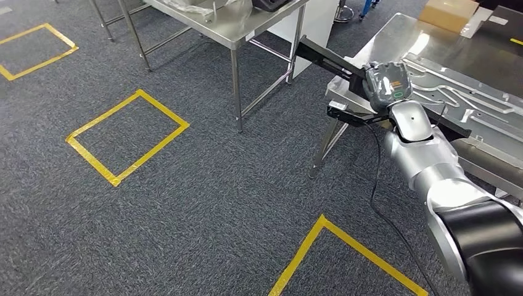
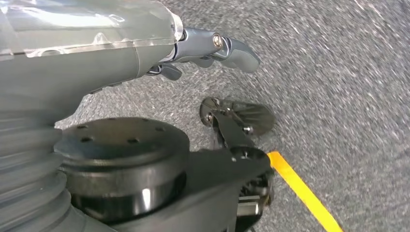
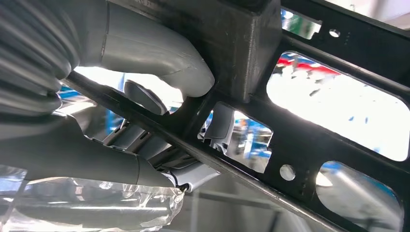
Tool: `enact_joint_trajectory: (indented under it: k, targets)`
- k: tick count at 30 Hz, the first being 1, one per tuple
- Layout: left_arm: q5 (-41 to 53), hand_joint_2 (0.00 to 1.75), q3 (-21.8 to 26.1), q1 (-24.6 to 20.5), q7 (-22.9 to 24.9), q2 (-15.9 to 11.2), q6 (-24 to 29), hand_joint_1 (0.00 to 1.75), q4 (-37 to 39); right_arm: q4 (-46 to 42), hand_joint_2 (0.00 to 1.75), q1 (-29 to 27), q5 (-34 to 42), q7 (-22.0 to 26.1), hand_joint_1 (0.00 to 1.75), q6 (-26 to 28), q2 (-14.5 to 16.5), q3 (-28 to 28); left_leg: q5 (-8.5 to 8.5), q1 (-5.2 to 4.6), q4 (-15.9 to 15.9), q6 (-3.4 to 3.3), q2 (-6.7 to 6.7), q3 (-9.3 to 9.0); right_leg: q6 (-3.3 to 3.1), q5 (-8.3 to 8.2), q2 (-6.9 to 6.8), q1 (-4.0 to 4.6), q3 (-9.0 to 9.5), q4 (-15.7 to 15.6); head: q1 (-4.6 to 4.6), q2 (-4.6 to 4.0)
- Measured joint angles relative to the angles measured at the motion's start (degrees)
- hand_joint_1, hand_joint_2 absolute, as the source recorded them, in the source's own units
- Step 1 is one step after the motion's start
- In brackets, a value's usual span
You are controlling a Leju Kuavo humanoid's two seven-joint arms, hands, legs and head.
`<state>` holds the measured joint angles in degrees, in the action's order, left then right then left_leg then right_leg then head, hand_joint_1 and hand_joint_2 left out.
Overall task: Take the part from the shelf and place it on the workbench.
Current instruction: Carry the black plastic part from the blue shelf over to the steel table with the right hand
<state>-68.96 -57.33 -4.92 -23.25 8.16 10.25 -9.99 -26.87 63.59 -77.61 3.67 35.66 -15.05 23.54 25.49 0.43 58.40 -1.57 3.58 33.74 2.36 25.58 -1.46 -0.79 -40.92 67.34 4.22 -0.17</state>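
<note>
The left hand (image 2: 208, 48) hangs over the grey speckled carpet (image 2: 348, 72), holding nothing; its grey thumb and darker fingers are bent loosely, with a gap between them and nothing in that gap. A strip of yellow tape (image 2: 302, 191) lies on the carpet below it.

The right hand (image 1: 387, 83) is closed around the part (image 1: 327, 58), a flat black frame of metal bars with large cut-out windows and small round holes. In the right wrist view the thick grey thumb (image 3: 159, 55) presses on one side of a bar of the part (image 3: 309, 140) and the darker fingers (image 3: 145, 96) curl in from the other side, so the bar is clamped between them. A clear crinkled plastic wrap covers the wrist behind the hand.

From the head view the part runs out of the hand to both sides: one long black bar reaches away from the hand toward the far table, and a bar runs back past the silver forearm (image 1: 425, 160). The part is held over the edge of the workbench (image 1: 395, 37), a bright stainless steel top on thin legs; whether it touches the top I cannot tell. Just beyond the hand, on the workbench, lies a ribbed, stamped sheet-metal panel (image 1: 469, 92), and farther off a brown cardboard box (image 1: 449, 12).
</note>
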Motion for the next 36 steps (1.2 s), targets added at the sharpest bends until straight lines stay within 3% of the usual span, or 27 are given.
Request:
enact_joint_trajectory:
  k: [2,3,5,6,8,10,11,12,13,15,17,19,21,22,23,25,27,28,29,31,32,33,36]
  targets:
    - [0.0,1.75,0.0,0.0,-0.1,0.1,-0.3,0.00,0.0,0.0,1.75,1.3,0.4,0.0,1.75,0.0,-0.8,0.0,0.41,-0.34,0.0,0.43,1.13,-0.44,-0.63,-2.25,-2.63,0.72,3.61,-7.1,0.00,0.00]
    - [0.0,1.75,0.0,0.0,-0.1,0.2,-0.4,0.00,0.0,0.0,1.75,1.7,0.5,0.0,1.75,0.0,-1.0,0.0,0.62,-0.51,0.0,0.70,1.69,-0.61,-0.98,-2.38,-3.26,1.04,4.25,-8.6,0.00,0.00]
    - [0.0,1.75,0.0,-0.1,-0.1,0.2,-0.5,0.00,0.0,0.1,1.75,2.2,0.6,0.1,1.75,0.1,-1.6,0.0,1.04,-0.68,-0.1,1.30,3.03,-1.03,-1.65,-2.25,-1.98,1.18,4.25,-8.9,0.00,0.00]
    - [0.0,1.75,0.0,-0.1,-0.1,0.2,-0.5,0.00,0.0,0.1,1.75,2.2,0.6,0.1,1.75,0.1,-1.8,0.0,1.36,-0.62,0.1,1.62,2.88,-1.15,-1.92,-2.30,-1.29,1.01,4.37,-9.0,0.00,0.00]
    - [0.0,1.75,0.0,-0.2,-0.2,0.3,-0.7,0.00,0.0,0.1,1.75,2.4,0.6,-0.2,1.75,0.1,-2.1,0.0,3.22,-0.42,2.7,2.16,0.45,-0.24,-2.60,-2.44,0.10,0.57,4.64,-9.3,0.00,0.00]
    - [0.0,1.75,0.0,-0.2,-0.3,0.2,-1.1,0.00,0.0,0.1,1.75,2.6,0.6,-0.9,1.75,0.1,-2.1,0.0,6.75,-0.17,10.0,2.41,-2.41,3.10,-3.06,-2.39,1.52,0.44,4.73,-9.3,0.01,0.00]
    - [-0.1,1.75,0.0,-0.1,-0.3,0.2,-1.3,0.00,0.0,0.0,1.75,2.6,0.6,-1.1,1.75,0.0,-2.2,0.0,8.23,-0.12,13.9,2.48,-2.88,5.08,-3.18,-2.35,2.33,0.48,4.73,-9.2,0.02,0.00]
    - [-0.1,1.75,0.0,-0.1,-0.3,0.2,-1.5,0.00,0.0,0.0,1.75,2.6,0.6,-1.2,1.75,-0.1,-2.2,0.0,8.68,-0.11,16.5,2.51,-3.04,6.56,-3.25,-2.29,3.24,0.53,4.75,-9.1,0.02,0.00]
    - [-0.1,1.75,0.0,-0.1,-0.4,0.2,-1.7,0.00,0.0,0.0,1.75,2.6,0.6,-1.3,1.75,-0.4,-2.3,0.0,8.09,-0.11,17.2,2.46,-3.12,7.24,-3.29,-2.23,4.17,0.57,4.77,-9.0,0.02,0.00]
    - [-0.1,1.75,0.0,-0.2,-0.5,0.0,-1.8,0.00,0.0,-0.3,1.75,2.7,0.8,-1.2,1.75,-1.3,-2.6,0.0,3.47,-0.11,11.2,2.03,-4.01,5.36,-3.19,-2.04,6.08,0.58,4.85,-8.7,0.02,0.00]
    - [-0.2,1.75,0.0,-0.3,-0.6,-0.1,-1.9,0.00,0.0,-0.5,1.75,3.2,1.0,-1.1,1.75,-2.3,-2.8,0.0,-0.08,0.11,3.4,1.45,-6.88,2.43,-2.84,-1.93,7.68,0.52,4.70,-8.5,0.02,0.00]
    - [-0.3,1.75,0.0,-0.3,-0.5,-0.2,-1.9,0.00,0.0,-0.6,1.75,3.7,1.0,-1.2,1.75,-3.0,-3.1,0.1,-0.45,0.16,0.8,1.21,-8.46,1.22,-2.17,-2.03,9.00,0.20,4.33,-8.5,0.03,0.01]
    - [-0.3,1.75,0.0,-0.5,-0.4,-0.2,-1.9,0.00,0.0,-0.7,1.75,4.0,1.0,-1.5,1.75,-3.3,-3.6,0.3,-0.63,0.09,0.1,0.91,-7.21,0.74,-1.31,-2.26,10.38,-0.12,4.11,-8.9,0.06,0.02]
    - [-0.3,1.75,0.0,-0.7,-0.2,-0.2,-1.9,0.00,0.0,-0.9,1.75,4.2,0.9,-1.8,1.75,-3.4,-3.8,0.4,-0.80,0.17,-0.4,0.59,-6.45,0.49,-0.99,-2.02,9.65,-0.04,3.93,-8.6,0.07,0.01]
    - [-0.3,1.75,0.0,-0.9,-0.1,-0.2,-2.0,0.00,0.0,-1.1,1.75,4.5,0.7,-2.2,1.75,-3.5,-4.0,0.6,-1.01,0.30,-0.9,0.30,-5.72,0.27,-0.71,-1.21,8.04,0.04,3.31,-7.5,0.07,0.01]
    - [-0.2,1.75,0.0,-1.1,0.1,-0.2,-2.2,0.00,0.0,-1.3,1.75,5.2,0.3,-3.0,1.75,-3.8,-4.2,1.2,-1.20,0.39,-1.5,-0.02,-4.53,0.00,-0.17,1.99,3.57,0.07,0.47,-1.5,0.05,0.01]
    - [-0.2,1.75,0.0,-1.1,0.3,-0.2,-2.4,0.00,0.0,-1.5,1.75,5.5,-0.3,-3.5,1.75,-4.3,-4.2,2.2,-0.99,0.40,-1.4,0.00,-3.49,-0.13,0.45,4.42,1.92,-0.38,-2.93,5.4,0.06,0.00]
    - [-0.1,1.75,0.0,-1.1,0.3,-0.2,-2.5,0.00,0.0,-1.5,1.75,5.5,-0.4,-3.6,1.75,-4.5,-4.2,2.6,-0.83,0.43,-1.4,0.10,-3.01,-0.26,0.73,4.15,1.72,-0.65,-3.52,6.5,0.05,0.00]
    - [-0.1,1.75,0.0,-1.2,0.3,-0.2,-2.6,0.00,0.0,-1.5,1.75,5.5,-0.5,-3.7,1.75,-4.7,-4.2,3.0,-0.64,0.47,-1.3,0.23,-2.63,-0.41,0.95,2.95,1.60,-0.91,-3.06,5.5,0.06,0.00]
    - [-0.1,1.75,0.0,-1.2,0.3,-0.2,-2.8,0.00,0.0,-1.5,1.75,5.4,-0.4,-3.8,1.75,-4.6,-4.5,3.4,-0.11,0.58,-1.0,0.66,-2.10,-0.82,1.29,-1.05,1.08,-1.27,0.86,-2.2,0.05,0.00]
    - [-0.1,1.75,0.0,-1.3,0.1,-0.2,-2.8,0.00,0.0,-1.5,1.75,5.3,-0.2,-3.7,1.75,-4.4,-4.7,3.5,0.15,0.52,-0.8,0.95,-1.96,-0.93,1.19,-2.20,0.82,-1.13,2.70,-5.8,0.06,0.01]
    - [-0.2,1.75,0.0,-1.4,-0.1,-0.2,-2.9,0.00,0.0,-1.6,1.75,5.0,0.1,-3.6,1.75,-4.2,-5.0,3.6,0.41,0.42,-0.6,1.22,-1.89,-0.98,0.96,-2.84,0.65,-1.01,4.05,-8.4,0.06,0.01]
    - [-0.3,1.75,0.1,-1.3,-0.5,-0.2,-2.9,0.00,0.0,-1.9,1.75,3.2,1.0,-3.3,1.75,-3.5,-5.9,3.9,0.73,0.18,-0.4,1.02,-1.91,-0.98,0.18,-2.52,0.85,-0.72,4.57,-9.3,0.08,0.01]
